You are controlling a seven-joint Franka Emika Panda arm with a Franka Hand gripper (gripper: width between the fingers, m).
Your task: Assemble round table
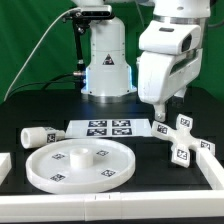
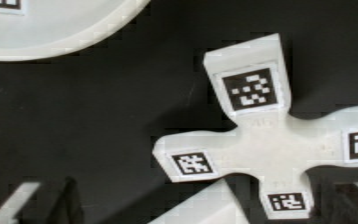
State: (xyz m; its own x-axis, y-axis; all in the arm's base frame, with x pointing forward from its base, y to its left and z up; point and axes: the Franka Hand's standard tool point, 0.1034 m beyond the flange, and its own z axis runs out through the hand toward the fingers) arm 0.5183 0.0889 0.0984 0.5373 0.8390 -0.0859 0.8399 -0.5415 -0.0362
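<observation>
The white cross-shaped base (image 1: 180, 137) lies flat on the black table at the exterior view's right, with square tags on its arms. It takes up the right half of the wrist view (image 2: 265, 140). My gripper (image 1: 158, 114) hangs above the base's far-left arm, not touching it. In the wrist view the gripper (image 2: 194, 210) is open and empty, with dark fingertips (image 2: 34, 205) wide apart on either side of one arm of the cross. The large round disc (image 1: 78, 163) with its central hub lies at the front left; its rim shows in the wrist view (image 2: 43, 25). The short cylindrical leg (image 1: 37, 135) lies on its side behind the disc.
The marker board (image 1: 108, 128) lies flat in the middle, between the leg and the base. White edge rails run along the right (image 1: 212, 165), the left (image 1: 5, 165) and the front (image 1: 110, 205). The arm's pedestal (image 1: 107, 60) stands at the back.
</observation>
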